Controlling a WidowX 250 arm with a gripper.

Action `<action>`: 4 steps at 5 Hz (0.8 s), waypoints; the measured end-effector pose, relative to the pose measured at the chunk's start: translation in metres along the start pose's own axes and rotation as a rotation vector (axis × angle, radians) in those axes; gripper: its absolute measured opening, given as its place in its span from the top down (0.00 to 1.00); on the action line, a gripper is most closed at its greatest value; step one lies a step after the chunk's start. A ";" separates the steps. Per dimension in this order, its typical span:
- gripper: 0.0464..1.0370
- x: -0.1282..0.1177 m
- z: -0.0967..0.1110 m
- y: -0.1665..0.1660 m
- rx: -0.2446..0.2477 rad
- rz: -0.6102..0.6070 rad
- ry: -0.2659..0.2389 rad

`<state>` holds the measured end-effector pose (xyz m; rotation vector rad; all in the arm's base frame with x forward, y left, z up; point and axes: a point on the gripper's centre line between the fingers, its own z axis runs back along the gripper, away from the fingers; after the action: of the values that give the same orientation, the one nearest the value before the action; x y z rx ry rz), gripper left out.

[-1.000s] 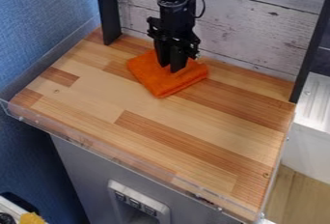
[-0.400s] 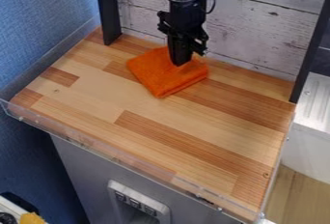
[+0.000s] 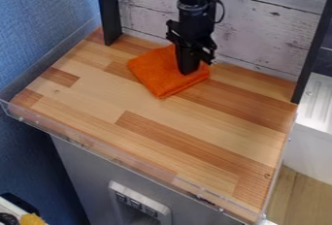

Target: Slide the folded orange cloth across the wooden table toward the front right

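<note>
Gripper (image 3: 188,72) is down at the right-hand part of the orange cloth (image 3: 155,75), pointing steeply downward. End effector reads as closed: fingers together, forming one dark wedge. Tips overlap the cloth in view; can't tell if they press on it or have a pinch of fabric between them. Cloth is folded, lying flat on the wood worktop (image 3: 133,100), toward the back and a bit left of center, one corner pointing to the front. Arm comes in from the top edge, in front of the whitewashed plank wall (image 3: 266,35), with a thin cable looped at its right side. Black posts stand at both sides of the back: left post (image 3: 109,18), right post (image 3: 312,56). Clear plastic lip (image 3: 117,161) runs along the front edge. Below it, gray cabinet front (image 3: 81,173) with a light switch panel (image 3: 138,202). Blue wall (image 3: 39,20) at left.
</note>
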<state>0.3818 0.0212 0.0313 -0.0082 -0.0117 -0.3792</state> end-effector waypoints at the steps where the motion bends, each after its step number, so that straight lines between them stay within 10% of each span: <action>1: 0.98 -0.002 -0.005 -0.001 -0.003 -0.001 0.010; 4: 0.98 0.001 -0.018 0.002 -0.013 0.005 0.047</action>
<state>0.3842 0.0226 0.0132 -0.0121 0.0367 -0.3743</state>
